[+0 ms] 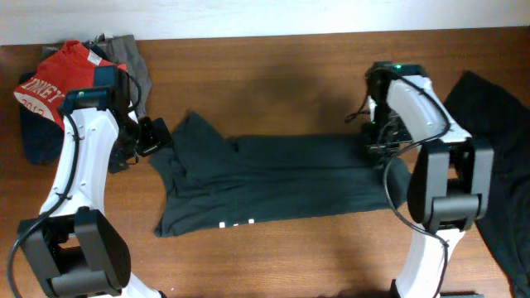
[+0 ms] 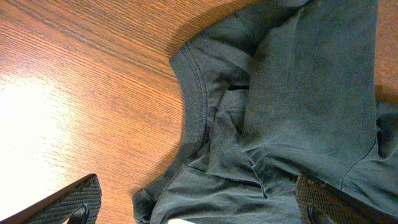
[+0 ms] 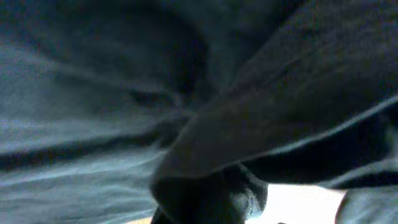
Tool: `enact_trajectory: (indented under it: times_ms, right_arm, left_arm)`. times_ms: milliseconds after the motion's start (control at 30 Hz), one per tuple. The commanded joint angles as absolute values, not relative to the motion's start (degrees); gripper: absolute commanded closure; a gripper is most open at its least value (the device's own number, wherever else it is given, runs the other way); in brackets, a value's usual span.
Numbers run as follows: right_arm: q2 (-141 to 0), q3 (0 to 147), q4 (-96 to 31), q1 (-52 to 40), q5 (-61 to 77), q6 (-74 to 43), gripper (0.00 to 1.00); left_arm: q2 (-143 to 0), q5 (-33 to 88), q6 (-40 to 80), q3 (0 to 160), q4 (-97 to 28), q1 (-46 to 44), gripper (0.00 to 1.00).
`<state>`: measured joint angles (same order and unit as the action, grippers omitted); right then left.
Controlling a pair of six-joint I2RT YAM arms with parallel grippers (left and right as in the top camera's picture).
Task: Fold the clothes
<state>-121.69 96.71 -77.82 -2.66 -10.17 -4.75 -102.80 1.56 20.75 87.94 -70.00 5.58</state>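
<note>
Folding under way on the dark short-sleeved T-shirt (image 1: 281, 178), laid as a long band across the middle of the brown wooden bench (image 1: 273, 74), collar end to the left, hem end to the right, a sliver of white lettering (image 1: 234, 223) peeking out at the near edge. Left fingers (image 2: 74, 202) spread wide, poised over the ribbed collar (image 2: 196, 106), closed on nothing, rumpled cloth lying between them. Right fingers (image 1: 379, 142) pressed together at the right end of the shirt, cloth bunched up close in the wrist view, by the look of it pinching the hem. Waiting off to the sides: red garment with white lettering (image 1: 50, 79) heaped with a grey garment (image 1: 137, 62) and a navy garment (image 1: 33, 136) at the left corner, black garment (image 1: 497, 124) at the right edge. Judged to be mid-fold, body narrowed lengthwise, ends not yet brought together. Next move likely calls for letting go at the hem end and closing the right fingers afresh, then lifting both ends evenly, keeping the band taut so no layer slips or creases
</note>
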Motion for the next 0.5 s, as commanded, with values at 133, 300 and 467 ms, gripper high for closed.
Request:
enact_trajectory:
  times_ms: [133,300,467]
  right_arm:
    - [-122.1,97.7,-81.3,-6.8,-10.0,-10.0,0.61]
    - [-122.1,97.7,-81.2,-6.8,-2.5,-10.0,0.67]
    - [-122.0,97.9,-81.3,-6.8,5.9,-8.5,0.72]
  left_arm:
    - [-101.5,2.0,21.1,88.6,-69.7,5.7,0.01]
    - [-101.5,2.0,21.1,88.6,-69.7,5.7,0.01]
    - [-101.5,2.0,21.1,88.6,-69.7,5.7,0.01]
